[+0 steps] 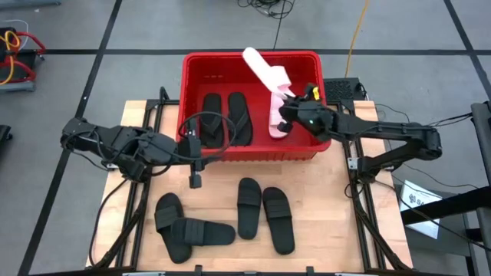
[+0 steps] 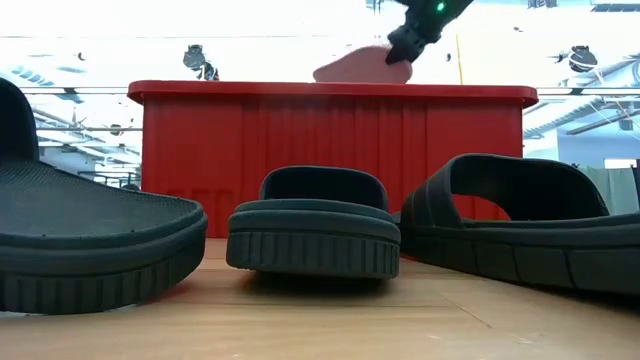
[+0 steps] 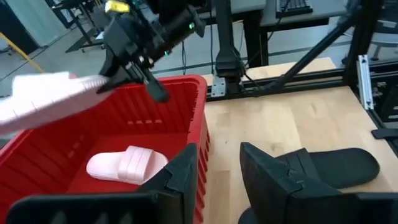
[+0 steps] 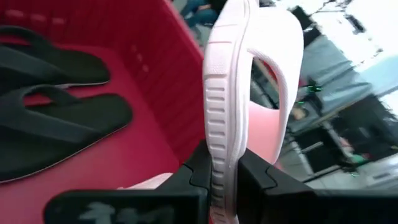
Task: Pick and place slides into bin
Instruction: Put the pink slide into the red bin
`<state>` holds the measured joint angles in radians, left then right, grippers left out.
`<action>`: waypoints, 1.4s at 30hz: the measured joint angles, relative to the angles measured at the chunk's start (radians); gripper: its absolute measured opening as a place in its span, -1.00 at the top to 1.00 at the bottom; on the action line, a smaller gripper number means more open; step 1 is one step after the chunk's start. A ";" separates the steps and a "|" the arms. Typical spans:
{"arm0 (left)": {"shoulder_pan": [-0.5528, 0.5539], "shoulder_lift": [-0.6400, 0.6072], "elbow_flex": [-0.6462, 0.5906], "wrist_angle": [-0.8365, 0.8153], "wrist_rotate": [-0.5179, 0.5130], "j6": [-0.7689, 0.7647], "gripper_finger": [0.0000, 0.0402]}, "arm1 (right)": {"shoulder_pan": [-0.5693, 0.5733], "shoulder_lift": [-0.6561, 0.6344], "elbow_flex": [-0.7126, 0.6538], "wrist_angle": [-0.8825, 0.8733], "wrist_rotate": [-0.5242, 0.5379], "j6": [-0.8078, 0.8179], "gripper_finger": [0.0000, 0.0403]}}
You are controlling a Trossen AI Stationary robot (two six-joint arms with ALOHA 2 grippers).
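Now | right hand [image 1: 285, 102] over bin [image 1: 196, 61] | clenched on pink slide [image 1: 265, 71] | left hand [image 1: 195, 159] released

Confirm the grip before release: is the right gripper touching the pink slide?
Touching. Right wrist view shows the right gripper clamped on the pink slide edge.

grey tiled floor [image 1: 430, 38] with dark seams surrounds the wooden table [image 1: 322, 230]; cables [image 1: 268, 8] trail across it.
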<state>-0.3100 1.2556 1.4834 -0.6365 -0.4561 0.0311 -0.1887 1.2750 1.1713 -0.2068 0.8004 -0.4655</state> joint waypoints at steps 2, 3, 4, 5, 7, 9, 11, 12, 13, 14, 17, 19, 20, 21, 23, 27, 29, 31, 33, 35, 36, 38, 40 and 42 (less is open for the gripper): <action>0.011 0.000 0.000 0.001 0.000 0.000 0.41 | -0.023 0.024 0.000 -0.009 -0.081 0.057 0.89; 0.017 0.000 0.000 0.001 0.000 0.000 0.41 | -0.035 0.037 0.000 -0.014 -0.129 0.093 0.89; 0.023 0.000 0.000 0.002 0.000 0.000 0.41 | -0.047 0.050 0.000 -0.025 -0.171 0.127 0.89; 0.029 0.000 0.000 0.002 0.000 0.000 0.41 | -0.056 0.065 0.000 -0.046 -0.199 0.155 0.89; 0.042 0.000 0.000 0.002 0.000 -0.001 0.41 | -0.076 0.093 0.000 -0.085 -0.211 0.204 0.89; 0.052 0.000 0.000 0.002 0.000 -0.003 0.41 | -0.099 0.113 0.000 -0.109 -0.222 0.247 0.89; 0.064 0.000 0.000 0.003 0.000 -0.003 0.41 | -0.124 0.114 0.000 -0.126 -0.280 0.284 0.89; 0.070 0.000 0.000 0.003 0.000 -0.003 0.41 | -0.135 0.111 0.000 -0.127 -0.323 0.309 0.89; 0.075 0.000 0.000 0.004 0.003 -0.003 0.41 | -0.145 0.106 0.000 -0.128 -0.375 0.346 0.89; 0.081 0.000 0.000 0.004 0.003 -0.003 0.41 | -0.154 0.101 0.000 -0.135 -0.429 0.389 0.89; 0.096 0.000 0.000 0.004 0.004 -0.003 0.41 | -0.177 0.089 0.026 -0.203 -0.562 0.482 0.89; 0.107 0.000 0.000 0.004 0.005 -0.003 0.41 | -0.188 0.086 0.060 -0.241 -0.615 0.529 0.89; 0.112 0.000 0.000 0.004 0.007 -0.003 0.41 | -0.192 0.083 0.079 -0.260 -0.627 0.543 0.89; 0.117 0.000 0.000 0.004 0.010 -0.003 0.41 | -0.193 0.082 0.099 -0.279 -0.633 0.550 0.89; 0.127 0.000 0.000 0.004 0.011 -0.002 0.41 | -0.193 0.081 0.141 -0.304 -0.627 0.553 0.89; 0.140 0.000 0.000 0.004 0.011 0.000 0.41 | -0.196 0.082 0.227 -0.338 -0.589 0.552 0.89; 0.144 0.000 0.000 0.004 0.011 0.007 0.41 | -0.203 0.082 0.265 -0.351 -0.589 0.551 0.89; 0.148 0.000 0.000 0.004 0.011 0.012 0.41 | -0.206 0.082 0.285 -0.359 -0.577 0.536 0.89; 0.149 0.000 0.000 0.004 0.011 0.012 0.41 | -0.205 0.082 0.289 -0.375 -0.543 0.496 0.89; 0.150 0.000 0.000 0.004 0.011 0.012 0.41 | -0.205 0.083 0.288 -0.417 -0.523 0.483 0.89; 0.150 0.000 0.000 0.004 0.011 0.013 0.41 | -0.206 0.090 0.287 -0.436 -0.506 0.492 0.89; 0.150 0.000 0.000 0.004 0.011 0.021 0.41 | -0.205 0.107 0.273 -0.431 -0.484 0.517 0.89; 0.150 0.000 0.000 0.004 0.011 0.042 0.41 | -0.205 0.132 0.252 -0.420 -0.483 0.532 0.89; 0.150 0.000 0.000 0.004 0.011 0.072 0.41 | -0.205 0.166 0.235 -0.392 -0.465 0.533 0.89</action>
<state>-0.1600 1.2556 1.4834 -0.6323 -0.4454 0.1033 -0.3935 1.4410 1.4058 -0.5993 0.3351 0.0673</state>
